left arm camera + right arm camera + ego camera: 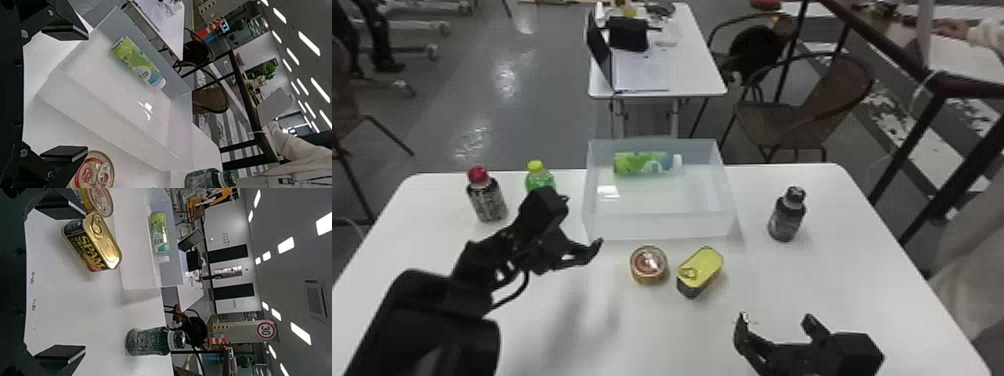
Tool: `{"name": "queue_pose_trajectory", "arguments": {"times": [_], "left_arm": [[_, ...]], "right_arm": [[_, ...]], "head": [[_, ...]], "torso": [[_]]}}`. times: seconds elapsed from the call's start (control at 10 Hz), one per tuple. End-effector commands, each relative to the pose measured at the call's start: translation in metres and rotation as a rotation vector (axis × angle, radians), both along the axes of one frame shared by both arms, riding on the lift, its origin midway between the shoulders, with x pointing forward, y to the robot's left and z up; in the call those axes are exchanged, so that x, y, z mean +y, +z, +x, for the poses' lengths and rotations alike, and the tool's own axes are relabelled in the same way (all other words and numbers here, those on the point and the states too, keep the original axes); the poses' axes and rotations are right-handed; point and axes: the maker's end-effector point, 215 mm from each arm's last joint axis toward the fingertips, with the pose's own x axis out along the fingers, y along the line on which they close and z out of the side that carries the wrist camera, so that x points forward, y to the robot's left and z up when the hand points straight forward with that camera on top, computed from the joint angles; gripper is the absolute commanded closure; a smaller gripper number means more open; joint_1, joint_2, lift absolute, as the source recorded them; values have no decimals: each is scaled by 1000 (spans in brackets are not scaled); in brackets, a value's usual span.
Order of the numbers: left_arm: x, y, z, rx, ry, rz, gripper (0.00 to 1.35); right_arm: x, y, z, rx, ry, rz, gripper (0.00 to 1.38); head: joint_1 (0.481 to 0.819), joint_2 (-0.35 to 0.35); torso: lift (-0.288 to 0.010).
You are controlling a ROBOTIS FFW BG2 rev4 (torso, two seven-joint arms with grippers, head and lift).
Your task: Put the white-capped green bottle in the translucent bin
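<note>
"Pale table [832, 280] in front, grey floor [457, 115] behind it, and a second table [702, 75] with a laptop [599, 47] on it. Where's the green bottle [639, 163]?"

"Inside the translucent bin [657, 226], lying on its side along the far wall, its white cap [678, 161] pointing right."

"Is either gripper holding it?"

"No. The left gripper [584, 252] is over the table near the bin's near left corner, fingers spread, with nothing between them."

"And the right gripper [776, 320]?"

"Over the near right part of the table, fingers wide apart and empty too."

"What else is on the table?"

"A round can [648, 266] and a yellow-lidded can [702, 270], side by side just in front of the bin. A dark bottle [786, 220] stands to the bin's right. To its left are a red-capped bottle [488, 201] and a bottle with a yellow-green cap [538, 179], partly hidden by the left arm."
</note>
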Motion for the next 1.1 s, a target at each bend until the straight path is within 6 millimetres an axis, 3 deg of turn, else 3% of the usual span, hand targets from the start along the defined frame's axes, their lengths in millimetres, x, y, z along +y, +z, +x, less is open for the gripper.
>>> {"name": "queue_pose_trajectory", "arguments": {"times": [0.0, 0.4, 0.5, 0.7, 0.8, 1.0], "left_arm": [[40, -16, -46, 41, 106, -143, 269], [137, -54, -135, 44, 336, -348, 271], [156, -56, -154, -12, 397, -395, 271], [174, -69, -178, -56, 512, -476, 271], [181, -70, -181, -67, 530, -490, 271], [172, -70, -181, -81, 548, -530, 288]], "right_arm": [[-6, 2, -4, -7, -7, -16, 94], [-16, 0, -20, -9, -14, -47, 94], [-17, 1, -26, -20, -20, -47, 94], [-20, 0, -36, -27, -15, -59, 93], [-19, 1, -39, -26, -9, -63, 93], [-19, 0, -39, -24, -8, -63, 93]], "head": [[695, -39], [695, 74], [695, 92], [695, 163], [695, 183], [695, 197]], "torso": [[-55], [-55], [-55], [-55], [-55], [-55]]}}
